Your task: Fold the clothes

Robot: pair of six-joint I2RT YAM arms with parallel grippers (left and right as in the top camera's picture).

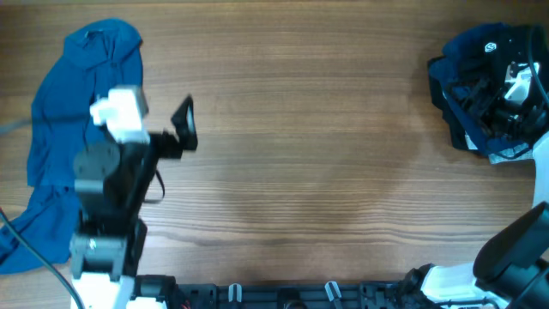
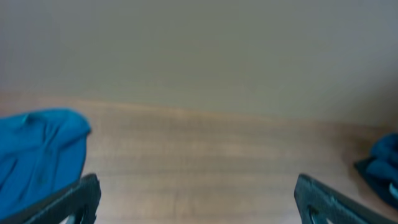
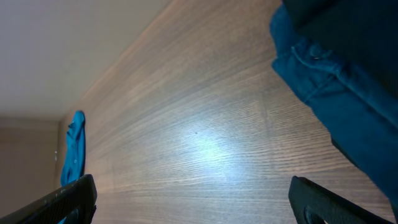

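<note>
The left gripper point(image 1: 184, 125) hovers beside the blue shirt point(image 1: 60, 146), fingers spread wide; the right gripper point(image 3: 189, 199) — likewise spread — hangs by the navy pile point(image 1: 467, 60).

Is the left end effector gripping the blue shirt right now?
No, the left end effector is open over the table, with the blue shirt off to one side.

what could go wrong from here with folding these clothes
1. The blue shirt lies crumpled and partly under the left arm. If that arm swings out, it could catch the fabric and drag it across the table rather than spreading it.
2. The navy pile is bunched tightly at the far right. The right jaws, open and empty close by, may pinch several layers or pieces at once, so more than one garment could lift together.
</note>
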